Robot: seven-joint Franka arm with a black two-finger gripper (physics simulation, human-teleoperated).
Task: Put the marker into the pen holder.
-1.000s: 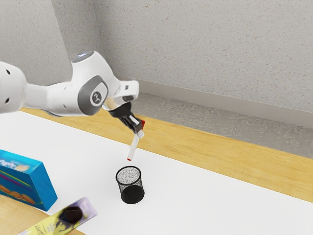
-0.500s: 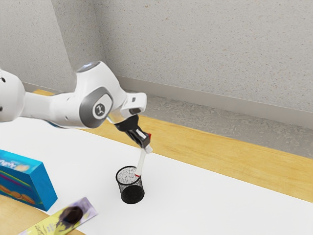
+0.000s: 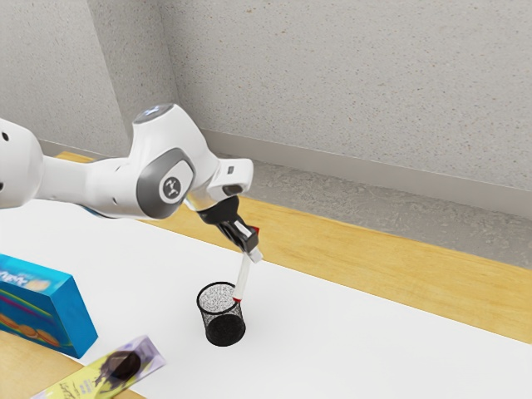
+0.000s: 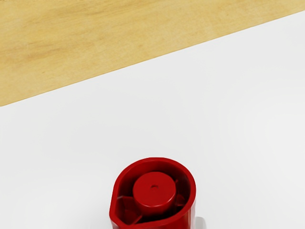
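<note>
Black fingers [image 3: 248,241] hold marker [image 3: 243,277] tilted near pen holder [image 3: 224,329]

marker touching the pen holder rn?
Cannot tell. In the exterior view, the lower tip of the marker overlaps the rim of the pen holder, but that angle doesn't settle contact versus a gap in depth.

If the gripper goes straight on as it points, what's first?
Probably the white tabletop beside the pen holder, though the marker might catch the rim first; depth is unclear.
</note>
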